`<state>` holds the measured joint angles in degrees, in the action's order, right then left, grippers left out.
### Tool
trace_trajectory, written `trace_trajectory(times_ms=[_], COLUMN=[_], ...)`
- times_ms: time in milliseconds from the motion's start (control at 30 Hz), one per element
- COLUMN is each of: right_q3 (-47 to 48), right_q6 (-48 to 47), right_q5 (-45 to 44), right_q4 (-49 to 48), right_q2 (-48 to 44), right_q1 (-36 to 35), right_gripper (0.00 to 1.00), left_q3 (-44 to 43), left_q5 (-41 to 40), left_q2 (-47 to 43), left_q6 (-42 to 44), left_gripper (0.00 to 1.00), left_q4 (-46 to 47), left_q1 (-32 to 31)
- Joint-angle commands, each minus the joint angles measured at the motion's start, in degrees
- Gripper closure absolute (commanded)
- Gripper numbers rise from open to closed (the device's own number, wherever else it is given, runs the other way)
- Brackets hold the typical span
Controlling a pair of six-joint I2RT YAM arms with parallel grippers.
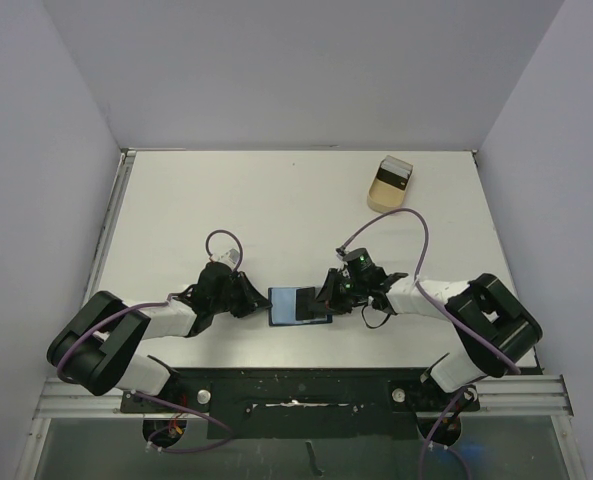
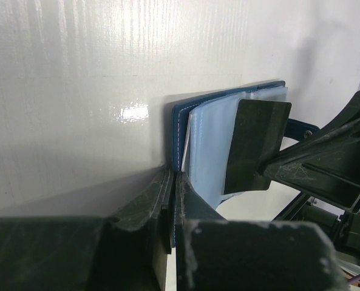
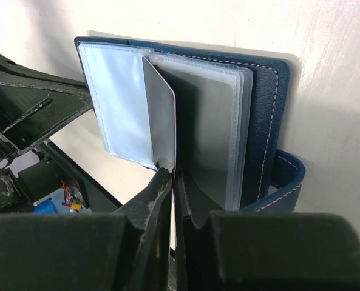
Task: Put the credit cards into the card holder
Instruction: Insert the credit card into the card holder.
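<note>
The card holder (image 1: 296,306) lies open on the table between both grippers, its navy cover (image 3: 266,115) down and its clear pocket sleeves (image 2: 211,139) fanned up. My left gripper (image 1: 261,303) is shut on the cover's left edge (image 2: 177,130), the jaws (image 2: 172,177) pinching the navy leather. My right gripper (image 1: 328,297) is shut on one credit card (image 3: 161,112). That card stands on edge among the sleeves, just above the fingertips (image 3: 175,176). From the left wrist the same card (image 2: 255,145) looks black. More credit cards (image 1: 396,172) sit in the far dish.
A tan oval dish (image 1: 381,195) stands at the back right of the white table, near the right wall. Grey walls enclose the table on three sides. The holder's strap (image 3: 286,182) loops out beside the cover.
</note>
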<state>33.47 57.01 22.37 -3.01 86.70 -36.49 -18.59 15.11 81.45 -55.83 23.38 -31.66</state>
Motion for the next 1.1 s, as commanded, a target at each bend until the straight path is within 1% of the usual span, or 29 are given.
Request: trace_trajectory(times_ms=[0,267,467,533,600,633,700,733,867,1067], right_q3=[0.36,2.43,4.6,5.76,6.65,7.16,8.39,9.24,11.43,13.4], right_q6=[-2.09,-1.83,-3.48,-4.74,-5.78,-6.24,-7.35,-7.86,-9.21,-10.29], right_q5=[-1.26,2.02,2.49,1.08,-1.63,-3.31,-5.91,-6.93,-9.44,-8.7], right_q4=[1.85,-0.4,1.8,4.23,7.64,9.24,12.16,13.71,16.91,15.27], right_q2=[1.35,4.49,5.81,5.39,3.89,3.01,1.49,0.98,0.41,2.71], right_q1=[-0.29,-1.16,-1.38,-1.46,-1.47,-1.42,-1.47,-1.48,-1.47,-2.11], right_gripper=[0.97,0.95,0.92,0.89,0.82,0.77,0.63,0.59,0.57,0.57], left_q3=[-1.18,-1.36,-1.41,-1.44,-1.31,-1.28,-1.11,-1.1,-1.25,-0.83], left_q5=[-0.35,0.18,0.53,0.57,0.56,0.53,0.42,0.51,0.93,1.51], left_q2=[-0.37,0.09,0.13,-0.07,-0.3,-0.35,-0.34,-0.37,0.0,0.33], left_q6=[1.17,1.23,1.25,1.25,1.25,1.25,1.25,1.25,1.16,0.83], left_gripper=[1.0,1.0,1.0,1.0,1.0,1.0,1.0,1.0,1.0,1.0], left_q4=[1.52,1.85,1.97,1.94,1.82,1.83,1.79,1.78,1.89,3.01], left_q1=[0.11,0.13,0.11,0.11,0.11,0.11,0.11,0.11,0.16,0.11])
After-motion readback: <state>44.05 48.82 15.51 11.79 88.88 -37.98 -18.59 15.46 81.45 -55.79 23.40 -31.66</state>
